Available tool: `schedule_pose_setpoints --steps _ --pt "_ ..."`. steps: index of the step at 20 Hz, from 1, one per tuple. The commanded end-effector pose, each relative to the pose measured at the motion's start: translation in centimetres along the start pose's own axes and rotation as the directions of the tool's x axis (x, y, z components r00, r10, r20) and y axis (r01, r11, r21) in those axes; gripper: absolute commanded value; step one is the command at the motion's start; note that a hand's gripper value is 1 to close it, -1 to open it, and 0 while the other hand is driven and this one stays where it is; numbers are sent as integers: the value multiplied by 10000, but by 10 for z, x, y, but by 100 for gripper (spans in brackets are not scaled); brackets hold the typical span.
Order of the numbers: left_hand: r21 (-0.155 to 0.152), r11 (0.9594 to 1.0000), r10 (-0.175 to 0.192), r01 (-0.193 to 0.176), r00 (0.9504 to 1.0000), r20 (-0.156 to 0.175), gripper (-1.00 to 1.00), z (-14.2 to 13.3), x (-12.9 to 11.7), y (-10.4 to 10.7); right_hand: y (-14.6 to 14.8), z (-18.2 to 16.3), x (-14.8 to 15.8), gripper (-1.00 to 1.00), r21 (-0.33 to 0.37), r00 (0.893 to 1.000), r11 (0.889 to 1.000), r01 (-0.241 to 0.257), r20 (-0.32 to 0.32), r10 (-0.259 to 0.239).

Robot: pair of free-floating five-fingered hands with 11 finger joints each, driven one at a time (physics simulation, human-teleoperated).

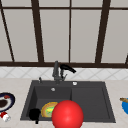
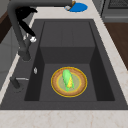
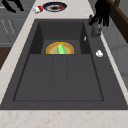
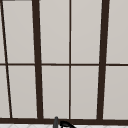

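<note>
Right robot hand (image 1: 67,68) at the faucet (image 1: 56,71), grip unclear; left robot hand (image 1: 34,114) blurred

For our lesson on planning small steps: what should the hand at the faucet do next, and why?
Probably ease the right hand closer onto the faucet. The hand sits beside the faucet's top, and whether they touch is unclear. A plate with corn lies in the sink below. The left hand hangs in front of the counter.
</note>
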Motion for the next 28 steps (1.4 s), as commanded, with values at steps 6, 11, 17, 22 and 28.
schedule_pose_setpoints --steps 6,11,17,22,28 --pt "0 10000 0 0 10000 0 0 0 0 0 6 -2 -2 -100 -332 9751 9994 -122 2211 193" --pt "0 10000 0 0 10000 0 0 0 0 0 10 -5 -6 -100 -447 9569 9990 28 2903 103" --pt "0 10000 0 0 10000 0 0 0 0 0 15 -5 -11 -100 -462 9295 9987 -206 3670 361" --pt "0 10000 0 0 10000 0 0 0 0 0 19 -3 -14 -100 -518 9074 9960 -730 4110 879" --pt "0 10000 0 0 10000 0 0 0 0 0 23 -2 -18 -100 -358 8755 9931 -1113 4693 1150"
